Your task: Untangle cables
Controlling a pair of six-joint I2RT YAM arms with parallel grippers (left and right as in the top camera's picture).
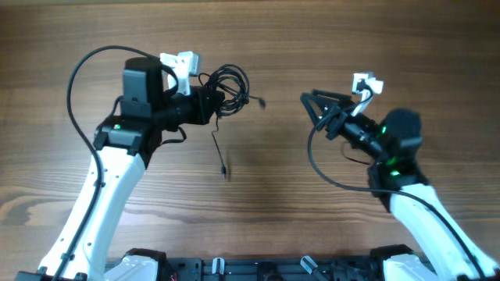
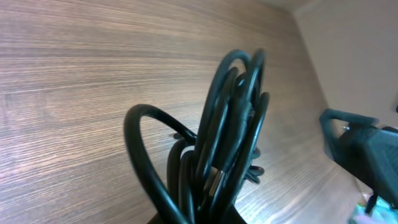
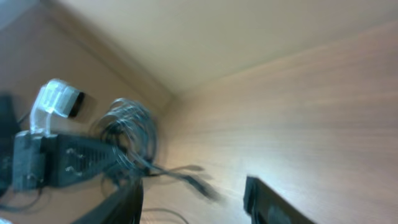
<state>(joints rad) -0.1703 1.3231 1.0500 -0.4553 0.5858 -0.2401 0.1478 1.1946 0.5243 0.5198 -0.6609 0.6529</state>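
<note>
1. Your left tool [image 1: 212, 103] is clamped together on the cables [image 1: 230, 84], gripping the bundle at its left edge.
2. The cables form a small clump of thin black loops just right of that tool, over the far left-centre part of the wooden surface [image 1: 273, 203].
3. In the left wrist view the cables [image 2: 230, 143] fill the middle of the picture. Several loops stand up out of the grip, packed side by side, and one wider loop bows out to the left. You cannot tell from this view how the loops cross one another.
4. One long cord [image 1: 217, 148] leaves the bundle and runs toward the arm bases, ending in a small plug [image 1: 224, 169]. You cannot tell whether that plug rests on the surface or hangs just above it.
5. A shorter end sticks out to the right of the bundle and has its own small plug [image 1: 260, 101].
6. Your right tool [image 1: 311, 109] has its fingers spread apart with nothing between them. It points left toward the bundle but is well apart from it, with bare wood between the two.
7. The right wrist view is blurred. It shows the right tool [image 3: 193, 205] open at the bottom edge, with the cables [image 3: 130, 134] ahead of it as a dark tangle.
</note>
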